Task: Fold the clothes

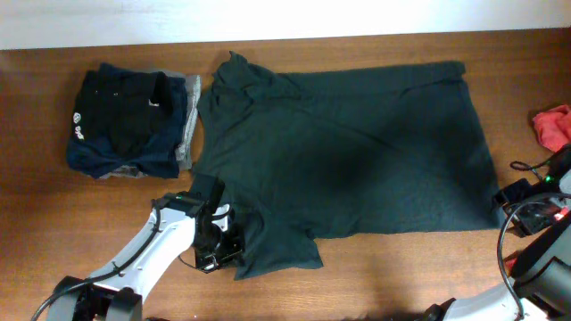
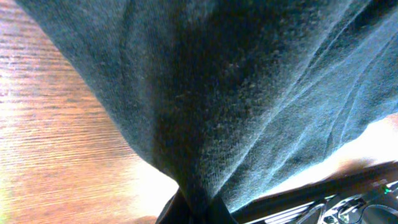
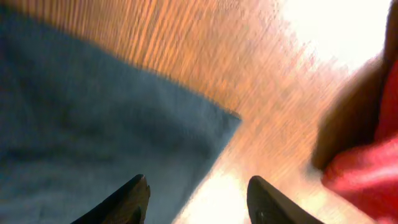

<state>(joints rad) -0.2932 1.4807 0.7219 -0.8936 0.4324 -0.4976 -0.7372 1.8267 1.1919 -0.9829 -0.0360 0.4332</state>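
Observation:
A dark green T-shirt [image 1: 348,152] lies spread flat across the middle of the wooden table. My left gripper [image 1: 217,239] is shut on the shirt's near left sleeve, and the cloth [image 2: 236,93] fills the left wrist view and runs down between the jaws [image 2: 194,208]. My right gripper [image 1: 522,201] is open and empty at the shirt's near right corner [image 3: 224,118], with one finger over the cloth and one over bare wood [image 3: 198,199].
A stack of folded dark navy clothes [image 1: 134,120] sits at the far left. A red garment [image 1: 553,125] lies at the right edge and also shows in the right wrist view [image 3: 367,168]. The black cable [image 1: 531,167] beside it is part of my right arm.

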